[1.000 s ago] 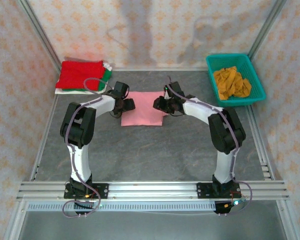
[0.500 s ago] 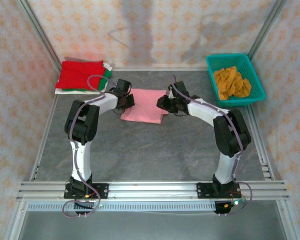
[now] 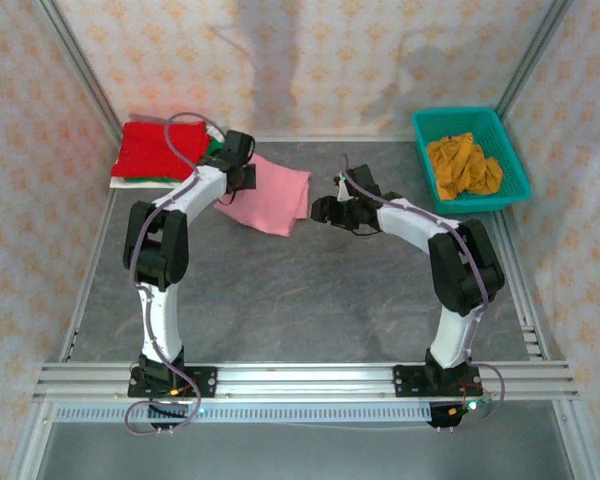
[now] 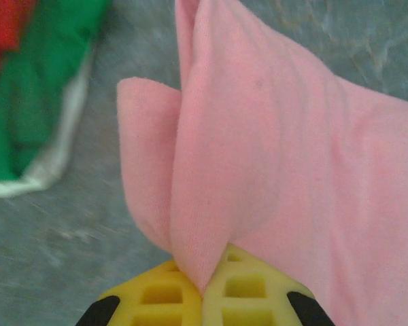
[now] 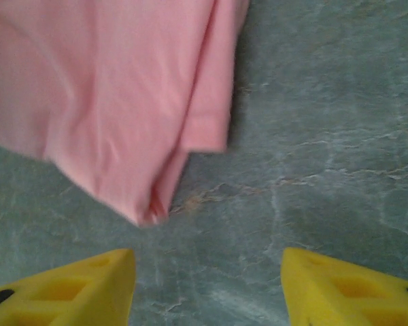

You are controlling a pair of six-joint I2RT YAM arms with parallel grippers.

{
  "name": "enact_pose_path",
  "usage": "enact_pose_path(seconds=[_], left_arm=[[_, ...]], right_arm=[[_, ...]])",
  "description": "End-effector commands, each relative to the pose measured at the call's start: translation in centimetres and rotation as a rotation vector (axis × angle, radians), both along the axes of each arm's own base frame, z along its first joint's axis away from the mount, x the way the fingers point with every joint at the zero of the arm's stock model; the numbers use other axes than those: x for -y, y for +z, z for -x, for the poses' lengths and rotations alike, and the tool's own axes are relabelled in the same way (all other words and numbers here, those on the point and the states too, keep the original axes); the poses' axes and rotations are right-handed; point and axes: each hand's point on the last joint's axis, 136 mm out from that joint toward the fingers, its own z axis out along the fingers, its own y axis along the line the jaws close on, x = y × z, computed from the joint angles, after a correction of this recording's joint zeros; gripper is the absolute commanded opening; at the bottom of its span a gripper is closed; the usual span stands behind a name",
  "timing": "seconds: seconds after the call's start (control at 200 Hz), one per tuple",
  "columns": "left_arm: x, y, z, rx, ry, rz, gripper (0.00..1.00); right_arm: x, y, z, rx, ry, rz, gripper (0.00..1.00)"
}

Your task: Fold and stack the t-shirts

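left gripper (image 4: 202, 292): clamped on a fold of the pink shirt (image 3: 267, 196) | shirt's just right of the red-topped stack (image 3: 160, 150) (green, white underneath) | right gripper (image 5: 207, 285): jaws wide, empty, by shirt's corner

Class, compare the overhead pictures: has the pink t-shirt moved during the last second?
Yes. The pink t-shirt, pinched by the left gripper, has shifted left and farther back, toward the red t-shirt at the table's far-left corner.
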Motion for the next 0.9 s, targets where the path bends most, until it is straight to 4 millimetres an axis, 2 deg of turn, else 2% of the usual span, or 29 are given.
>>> enact_pose_path(seconds=[0.0,0.145,0.315,0.455,0.641,0.891], left_arm=[[-3.2,6.3,-1.7,0.119,-0.024,-0.186,0.0],[-5.6,8.5,-4.5,0.156,-0.051,-0.274,0.0],[-8.6,11.1,-7.1,0.179,-0.04,-0.244,0.0],[-10.0,12.8,-8.4,0.183,-0.03,-0.209,0.0],[-12.3,14.6,-9.4,0.216,-0.012,-0.159,0.0],[-15.4,17.6,-9.1,0.302,0.03,-0.07,0.0]], right_arm=[[-0.4,3.0,0.7,0.092,0.063,-0.019,0.62],[-0.2,2.9,1.2,0.069,0.073,-0.004,0.62],[0.2,2.4,2.0,0.037,0.065,0.006,0.63],[0.5,2.4,2.7,0.025,0.057,-0.005,0.65],[0.7,2.8,2.9,0.019,0.025,-0.02,0.67],[1.1,3.1,2.8,0.017,0.004,-0.002,0.67]])
